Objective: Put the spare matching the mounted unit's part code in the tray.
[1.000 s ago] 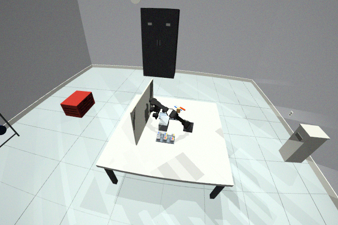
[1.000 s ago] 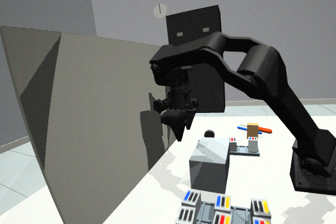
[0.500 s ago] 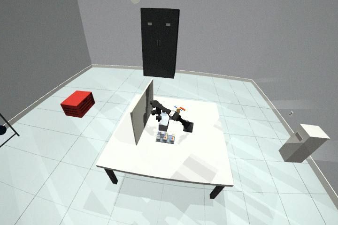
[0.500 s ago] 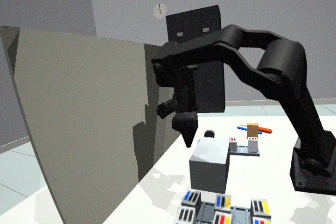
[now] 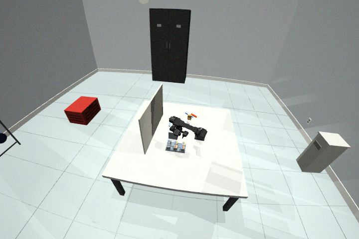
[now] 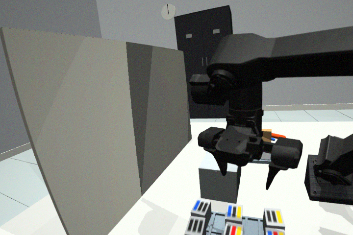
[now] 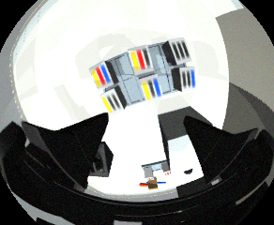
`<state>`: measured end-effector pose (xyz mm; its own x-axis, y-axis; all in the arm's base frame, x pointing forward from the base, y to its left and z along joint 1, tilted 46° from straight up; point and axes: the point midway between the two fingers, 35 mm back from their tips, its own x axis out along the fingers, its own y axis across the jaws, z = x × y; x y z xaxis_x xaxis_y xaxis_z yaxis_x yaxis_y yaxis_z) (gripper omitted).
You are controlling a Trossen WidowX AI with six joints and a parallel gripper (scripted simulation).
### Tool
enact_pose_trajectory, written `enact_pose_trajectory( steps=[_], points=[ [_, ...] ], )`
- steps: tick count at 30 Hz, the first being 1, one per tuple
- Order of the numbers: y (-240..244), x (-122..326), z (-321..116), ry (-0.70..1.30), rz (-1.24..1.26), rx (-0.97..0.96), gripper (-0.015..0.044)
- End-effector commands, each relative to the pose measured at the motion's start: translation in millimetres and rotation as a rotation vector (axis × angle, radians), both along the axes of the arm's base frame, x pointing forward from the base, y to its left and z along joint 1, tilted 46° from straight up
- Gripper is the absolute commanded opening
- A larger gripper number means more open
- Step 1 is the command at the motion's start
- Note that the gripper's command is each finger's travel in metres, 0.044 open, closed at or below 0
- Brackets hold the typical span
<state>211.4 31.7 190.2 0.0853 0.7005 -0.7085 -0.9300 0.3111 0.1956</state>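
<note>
Mia: "How is the black arm standing?"

Ben: "Its base sits on the white counter. The long part reaches out nearly flat toward the big tan board. Then the wrist bends and hangs down."

Mia: "And the tool?"

Ben: "It points down and it is wide open, with nothing in it. Its two pointy fingers are far apart. They are up off the counter, near the grey box. From the outside view, one finger crosses in front of that box."

Mia: "Where are the spares?"

Ben: "Six little blocks with stripes stand in the grey rack, in two rows. One block has two black stripes and a yellow one. It is at an end of its row. The rack sits near the grey box, and the tool isn't holding any block."
</note>
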Motion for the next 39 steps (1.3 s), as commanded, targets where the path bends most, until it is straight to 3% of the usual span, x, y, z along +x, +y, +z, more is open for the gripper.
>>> enact_pose_trajectory(
  steps=[1, 12, 18, 39],
  points=[
    [31, -57, -8, -0.262, 0.272, -0.018, 0.044],
    [34, -64, -10, -0.295, 0.305, -0.021, 0.044],
    [31, -58, -12, -0.295, 0.305, -0.021, 0.03],
    [40, -55, -24, -0.292, 0.307, -0.031, 0.03]
  ],
)
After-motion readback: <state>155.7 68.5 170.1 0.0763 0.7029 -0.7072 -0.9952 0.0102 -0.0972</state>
